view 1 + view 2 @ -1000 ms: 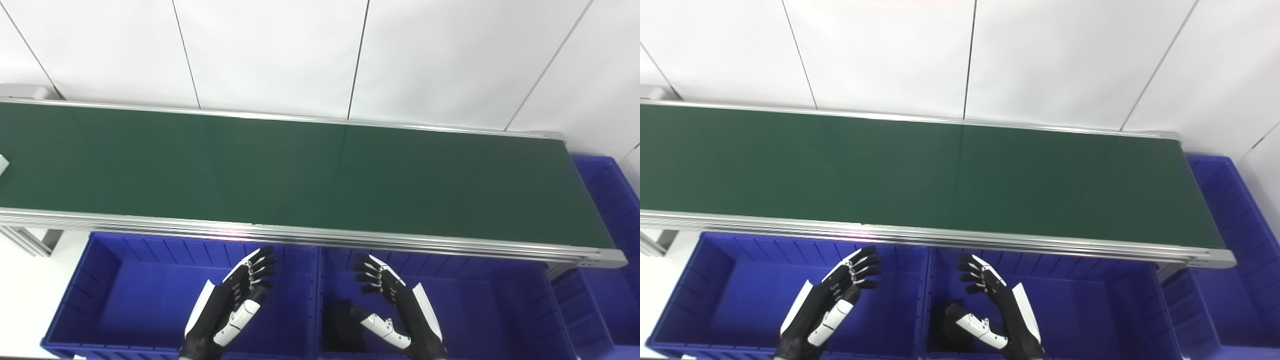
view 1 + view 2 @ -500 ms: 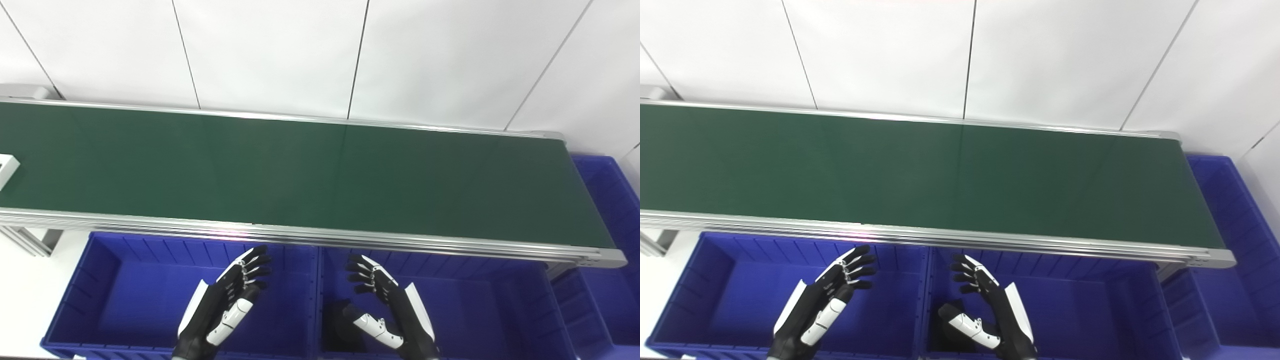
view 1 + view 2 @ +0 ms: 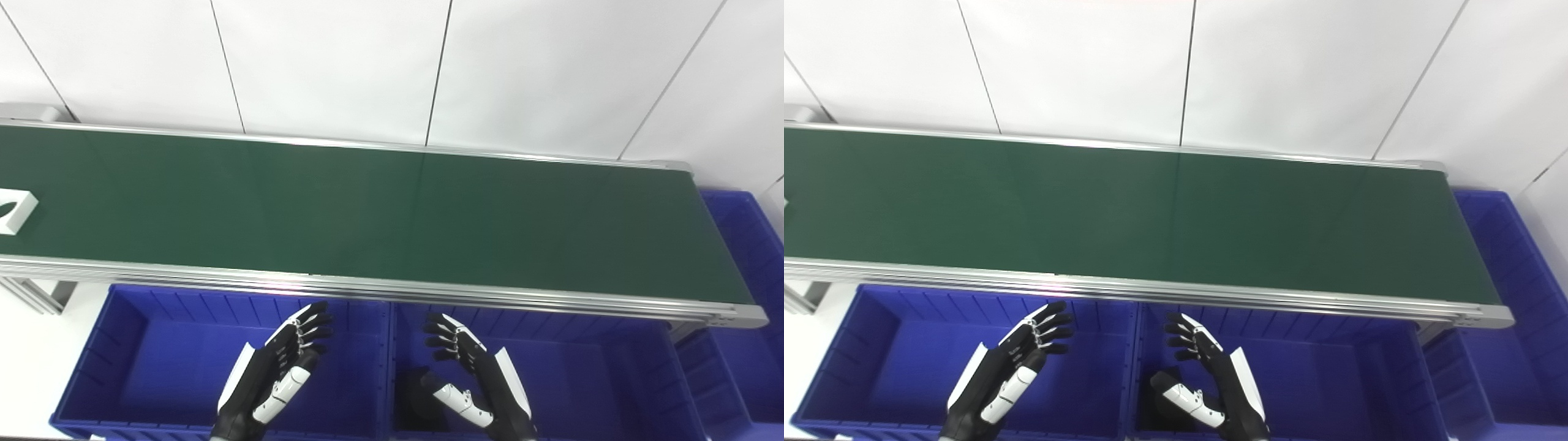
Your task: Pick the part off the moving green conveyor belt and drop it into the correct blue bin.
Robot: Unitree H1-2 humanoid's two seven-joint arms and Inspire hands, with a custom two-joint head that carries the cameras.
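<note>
A white part [image 3: 13, 209] with a leaf-shaped hole lies on the green conveyor belt [image 3: 380, 214] at the far left edge of the left eye view. My left hand [image 3: 275, 370] is open and empty above the left blue bin [image 3: 141, 367]. My right hand [image 3: 474, 376] is open and empty above the middle blue bin [image 3: 588, 380]. Both hands hover below the belt's near rail, palms facing each other, far from the part.
A dark object [image 3: 419, 398] lies in the middle bin beneath my right hand. A third blue bin [image 3: 744, 245] stands at the belt's right end. The aluminium rail [image 3: 392, 288] runs along the belt's near side. White wall panels stand behind.
The white part has come further into view from the left on the belt. Both hands have stayed almost still, remaining open.
</note>
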